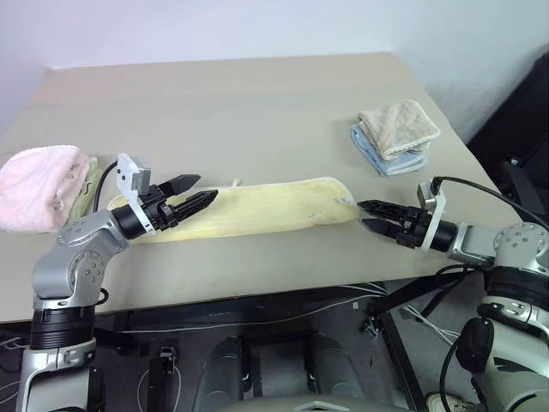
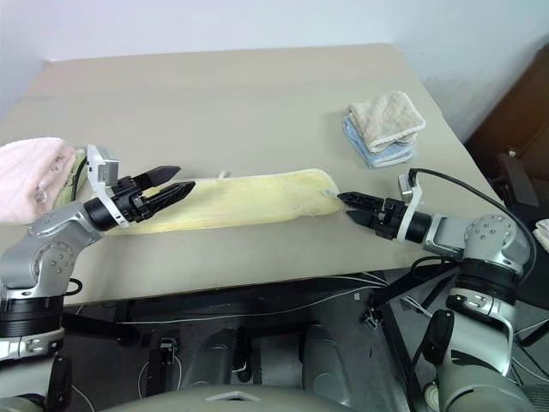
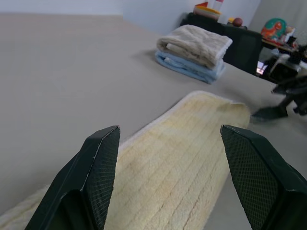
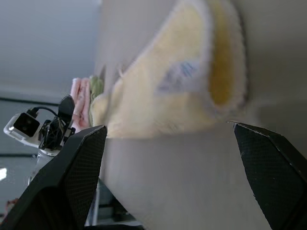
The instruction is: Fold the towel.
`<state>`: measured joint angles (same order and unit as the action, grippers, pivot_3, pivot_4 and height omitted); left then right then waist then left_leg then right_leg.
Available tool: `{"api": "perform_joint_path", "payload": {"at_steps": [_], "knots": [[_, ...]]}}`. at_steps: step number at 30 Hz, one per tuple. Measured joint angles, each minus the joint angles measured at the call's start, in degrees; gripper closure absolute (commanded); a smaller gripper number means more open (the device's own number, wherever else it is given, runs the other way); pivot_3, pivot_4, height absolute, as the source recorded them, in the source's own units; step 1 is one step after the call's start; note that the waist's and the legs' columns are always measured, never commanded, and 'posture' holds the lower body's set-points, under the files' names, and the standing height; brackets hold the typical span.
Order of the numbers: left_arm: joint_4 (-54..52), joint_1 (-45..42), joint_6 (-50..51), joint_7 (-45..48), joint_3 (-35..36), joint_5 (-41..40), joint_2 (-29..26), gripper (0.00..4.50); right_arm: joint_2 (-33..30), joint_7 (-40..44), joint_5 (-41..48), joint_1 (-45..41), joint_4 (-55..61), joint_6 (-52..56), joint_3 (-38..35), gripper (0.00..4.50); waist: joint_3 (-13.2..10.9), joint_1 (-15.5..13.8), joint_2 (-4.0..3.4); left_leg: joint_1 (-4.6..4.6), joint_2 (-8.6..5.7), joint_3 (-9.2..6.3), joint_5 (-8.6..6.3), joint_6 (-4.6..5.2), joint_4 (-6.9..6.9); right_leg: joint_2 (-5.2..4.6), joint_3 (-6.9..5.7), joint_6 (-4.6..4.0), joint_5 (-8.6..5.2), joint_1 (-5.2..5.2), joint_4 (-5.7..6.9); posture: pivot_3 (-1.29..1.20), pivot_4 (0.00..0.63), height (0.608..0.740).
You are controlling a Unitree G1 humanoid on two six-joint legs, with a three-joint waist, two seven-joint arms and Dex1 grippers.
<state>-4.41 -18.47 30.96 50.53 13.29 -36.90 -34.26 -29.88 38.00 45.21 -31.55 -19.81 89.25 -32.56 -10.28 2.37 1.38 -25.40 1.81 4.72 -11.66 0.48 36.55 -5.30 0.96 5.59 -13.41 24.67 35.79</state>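
Pale yellow ribbed terry towel [image 1: 257, 206] lies as a long folded strip across frame centre on the beige table [image 1: 257, 103]. Soft, light, limp; will sag. Best pinched at end corners. Left gripper [image 1: 192, 192] part open and right gripper [image 1: 371, 216] open, both empty, one at each end.

Towel [image 1: 257, 206] below left fingers [image 1: 190, 203]

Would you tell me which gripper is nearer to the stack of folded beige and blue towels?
Right. The right gripper sits at the yellow towel's near end, just below the stack; the left gripper is at the far end.
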Motion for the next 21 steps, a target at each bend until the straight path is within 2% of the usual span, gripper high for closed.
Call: {"api": "perform_joint_path", "payload": {"at_steps": [7, 12, 21], "knots": [[-0.3, 0.1, -0.8, -0.2, -2.5, 1.5, 0.5, 1.01, 4.3, -4.4, 0.1, -0.3, 0.3, 0.1, -3.4, 0.06, 0.0, 0.4, 0.07, 0.07, 0.08, -0.03, 0.0, 0.01, 0.02, 0.32, 0.0, 0.06, 0.06, -0.17, -0.26, 0.0, 0.15, 0.74], [-0.3, 0.3, -1.6, -0.1, -3.4, 2.5, 0.7, 1.01, 5.1, -5.8, 0.1, -1.3, -0.8, -0.5, -3.6, 0.06, 0.0, 0.4, 0.07, 0.09, 0.16, -0.07, 0.0, 0.0, 0.03, 0.44, 0.01, 0.04, 0.07, -0.17, -0.26, 0.0, 0.15, 0.74], [-0.3, 1.0, -3.0, -0.5, -4.2, 3.7, 1.8, 1.01, 8.4, -9.7, -0.7, -6.9, -7.2, -4.6, -3.6, 0.06, 0.1, 1.6, 0.07, 0.09, 0.24, -0.07, 0.0, -0.01, 0.08, 0.43, 0.07, 0.0, 0.12, -0.18, -0.28, 0.0, 0.15, 0.74]]}}
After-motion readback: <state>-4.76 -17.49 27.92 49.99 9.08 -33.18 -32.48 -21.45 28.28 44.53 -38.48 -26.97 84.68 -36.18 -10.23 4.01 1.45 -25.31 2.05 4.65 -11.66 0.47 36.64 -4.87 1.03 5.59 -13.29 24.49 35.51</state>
